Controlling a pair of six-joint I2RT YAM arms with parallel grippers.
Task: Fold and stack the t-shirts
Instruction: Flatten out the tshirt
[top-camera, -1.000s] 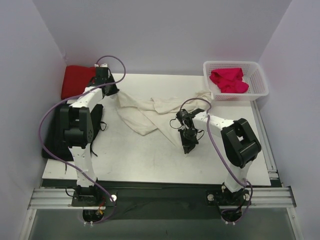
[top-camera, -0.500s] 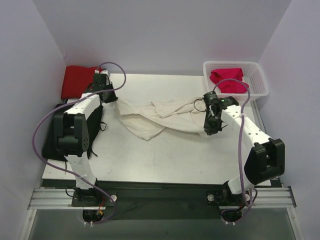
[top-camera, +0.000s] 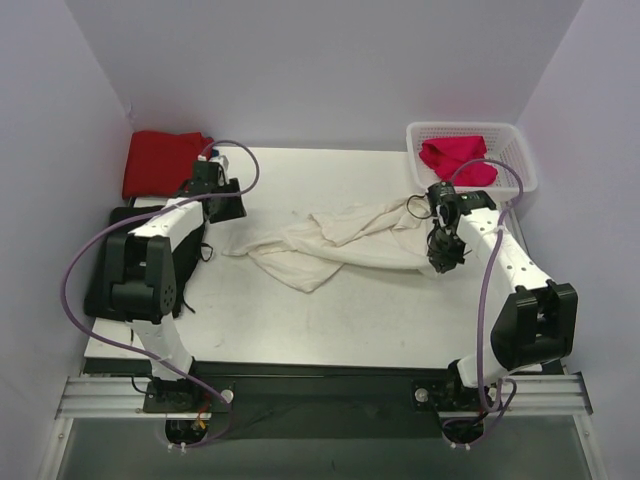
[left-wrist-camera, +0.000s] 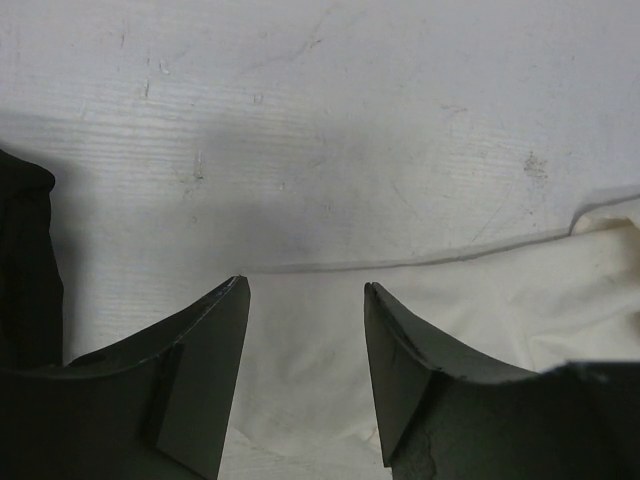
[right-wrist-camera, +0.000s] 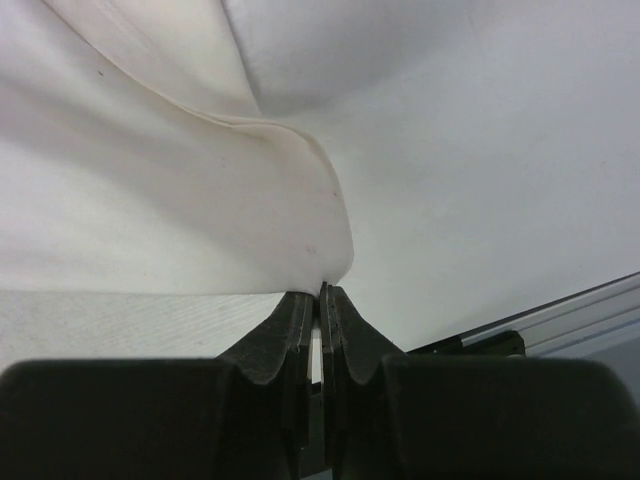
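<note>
A large cream-white t-shirt (top-camera: 340, 240) lies crumpled and stretched across the middle of the table. My right gripper (top-camera: 443, 256) is shut on its right edge; in the right wrist view the hem (right-wrist-camera: 300, 230) runs straight into the closed jaws (right-wrist-camera: 320, 292). My left gripper (top-camera: 228, 207) stands open just above the shirt's left end, holding nothing. The left wrist view shows the cream cloth (left-wrist-camera: 305, 390) flat on the table between the spread fingers (left-wrist-camera: 215, 340). A red t-shirt (top-camera: 160, 160) lies folded at the back left. A magenta-pink one (top-camera: 457, 160) is in the basket.
The white plastic basket (top-camera: 520, 165) stands at the back right corner. A black cloth or mat (top-camera: 105, 285) lies on the table's left side, its edge in the left wrist view (left-wrist-camera: 25, 260). A metal rail (top-camera: 320, 392) runs along the near edge.
The left gripper has opened and let go of the cream shirt, whose left end has dropped to the table. The right gripper has dragged the shirt to the right.
</note>
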